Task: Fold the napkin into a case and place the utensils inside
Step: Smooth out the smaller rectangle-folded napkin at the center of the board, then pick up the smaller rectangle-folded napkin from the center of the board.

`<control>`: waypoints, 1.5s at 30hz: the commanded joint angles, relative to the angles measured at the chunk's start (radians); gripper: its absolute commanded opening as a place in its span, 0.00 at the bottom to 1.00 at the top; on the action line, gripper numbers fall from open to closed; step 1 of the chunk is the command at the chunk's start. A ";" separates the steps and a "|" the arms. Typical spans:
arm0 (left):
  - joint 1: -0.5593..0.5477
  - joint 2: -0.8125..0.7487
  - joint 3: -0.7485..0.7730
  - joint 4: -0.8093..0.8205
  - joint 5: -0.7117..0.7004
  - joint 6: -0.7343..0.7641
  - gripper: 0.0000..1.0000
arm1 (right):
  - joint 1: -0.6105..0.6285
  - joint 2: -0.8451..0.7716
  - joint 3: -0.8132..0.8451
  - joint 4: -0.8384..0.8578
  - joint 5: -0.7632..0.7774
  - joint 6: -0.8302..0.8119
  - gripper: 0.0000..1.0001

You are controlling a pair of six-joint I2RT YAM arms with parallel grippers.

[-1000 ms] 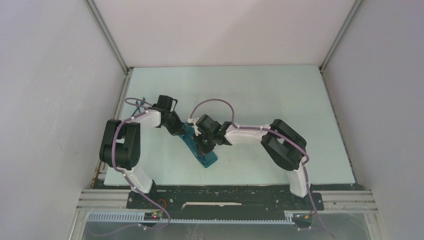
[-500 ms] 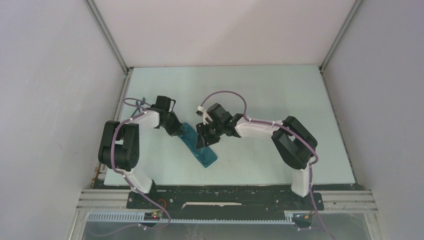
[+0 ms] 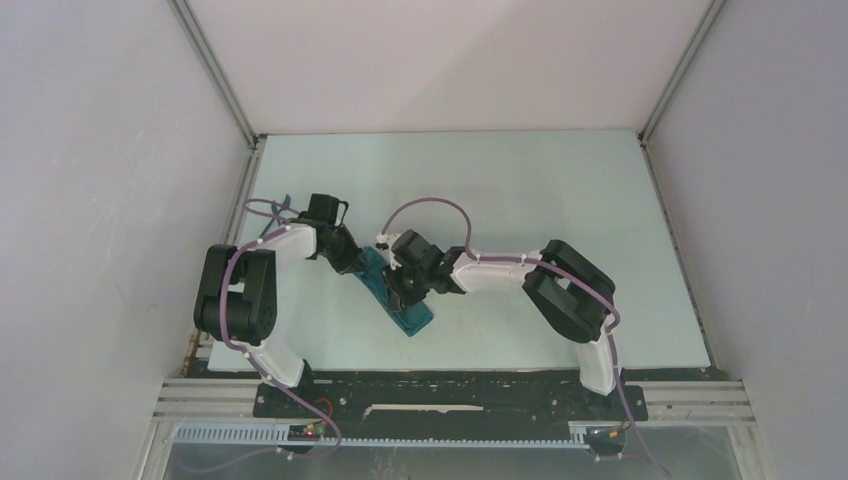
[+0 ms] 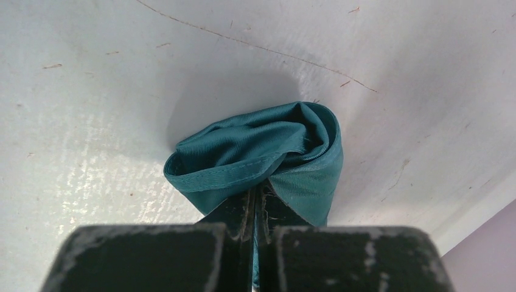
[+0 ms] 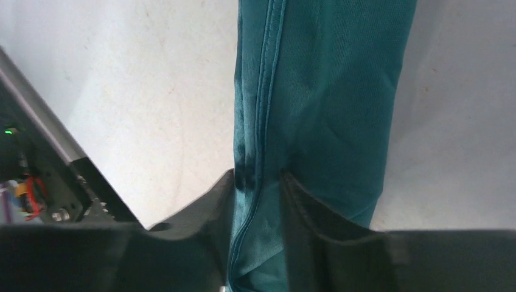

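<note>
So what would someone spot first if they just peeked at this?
Probably the teal napkin, folded into a narrow strip, bright against the pale table, left of its middle. Then the two black-and-white arms bending in over it: the left fingers pinched shut on one bunched end, the right fingers sitting either side of its stitched edge.

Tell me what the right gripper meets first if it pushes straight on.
The napkin: its stitched edge sits between the right gripper jaws, with the table apparently right beneath.
</note>
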 commanded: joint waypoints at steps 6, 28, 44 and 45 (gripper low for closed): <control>0.018 0.015 -0.054 -0.099 -0.094 0.066 0.00 | 0.116 -0.108 0.020 -0.082 0.318 -0.272 0.70; 0.036 -0.004 -0.052 -0.094 -0.076 0.058 0.00 | 0.266 0.122 0.047 0.114 0.813 -0.227 0.39; 0.049 -0.340 0.105 -0.242 0.118 0.142 0.46 | 0.206 -0.111 -0.116 0.232 0.381 -0.149 0.00; 0.059 -0.365 0.121 -0.265 0.115 0.154 0.48 | 0.195 -0.123 -0.118 0.226 0.329 -0.137 0.00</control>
